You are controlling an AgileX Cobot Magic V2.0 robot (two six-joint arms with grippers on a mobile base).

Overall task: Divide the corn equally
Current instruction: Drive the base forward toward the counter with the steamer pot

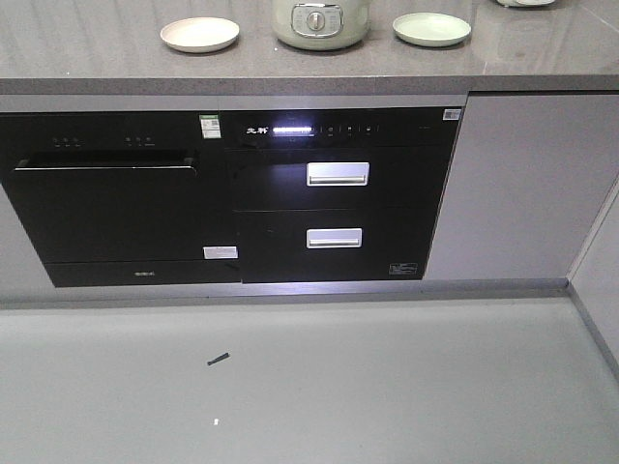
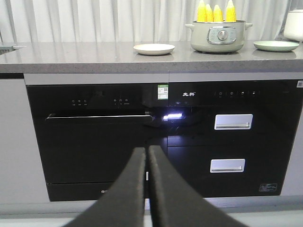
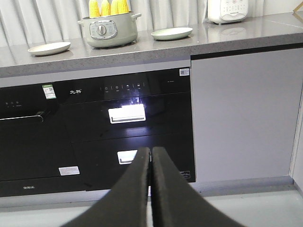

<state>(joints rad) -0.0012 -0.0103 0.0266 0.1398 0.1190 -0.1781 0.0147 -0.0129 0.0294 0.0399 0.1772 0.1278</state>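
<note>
In the exterior front-facing view, the grey bench (image 1: 97, 60) runs along the top of the picture. A cream plate (image 1: 199, 34), a pale green cooker pot (image 1: 320, 24) and a green plate (image 1: 431, 29) stand in a row on it, set back from its front edge. The pot is between the two plates and apart from both. Both plates are bare. The picture's top edge cuts off the pot's mouth, and neither arm appears.

In the left wrist-mounted view, the corn (image 2: 217, 13) stands upright in the pot, with what look like four yellow cobs poking above the rim. The cream plate lies towards the bench's left end from the pot, the green one towards its right end, and neither holds anything. The left tool (image 2: 147, 151) is pressed together with nothing between its fingers, low before the black cabinet fronts and well away from the bench top.

In the right wrist-mounted view, the cobs are again all in the pot and both plates are bare. The right tool (image 3: 151, 151) is also pressed together and holds nothing, at the height of the drawers.

Judged from this, the sharing out has not begun. Every cob has yet to be lifted out, and an even split would put two on each plate.
</note>
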